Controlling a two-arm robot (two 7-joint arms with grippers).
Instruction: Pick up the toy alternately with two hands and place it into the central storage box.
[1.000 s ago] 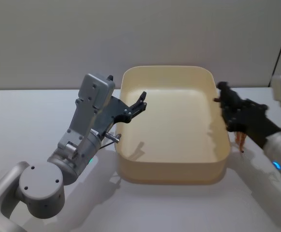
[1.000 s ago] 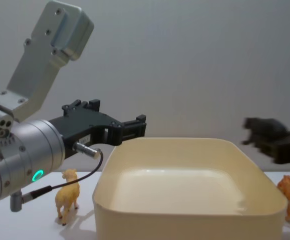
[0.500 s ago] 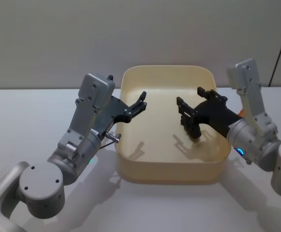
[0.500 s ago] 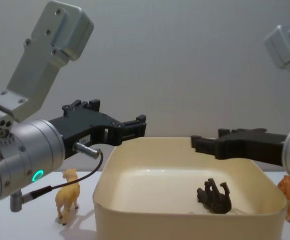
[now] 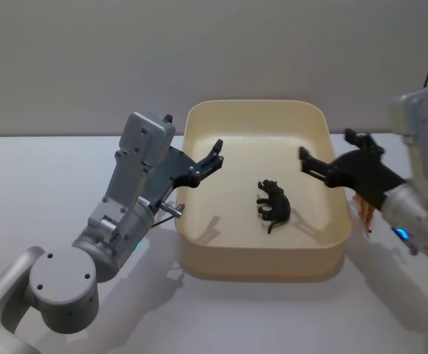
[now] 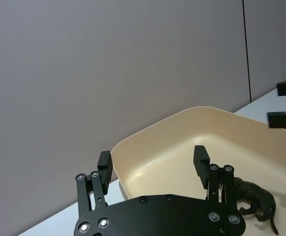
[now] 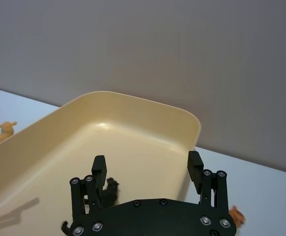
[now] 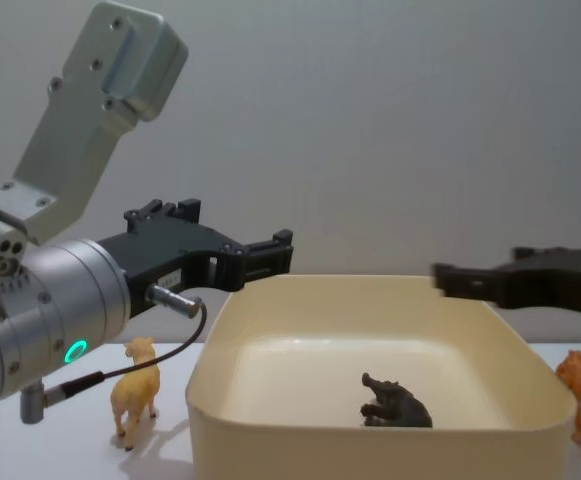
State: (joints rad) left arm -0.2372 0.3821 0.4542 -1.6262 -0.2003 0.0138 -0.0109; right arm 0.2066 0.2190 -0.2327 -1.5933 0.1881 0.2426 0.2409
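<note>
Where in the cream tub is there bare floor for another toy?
The tub has bare floor between its left wall and the dark animal figure, and along the far wall. Crowded right of centre: the figure lies there, with the open right gripper over the right rim. The open left gripper overhangs the left rim.
</note>
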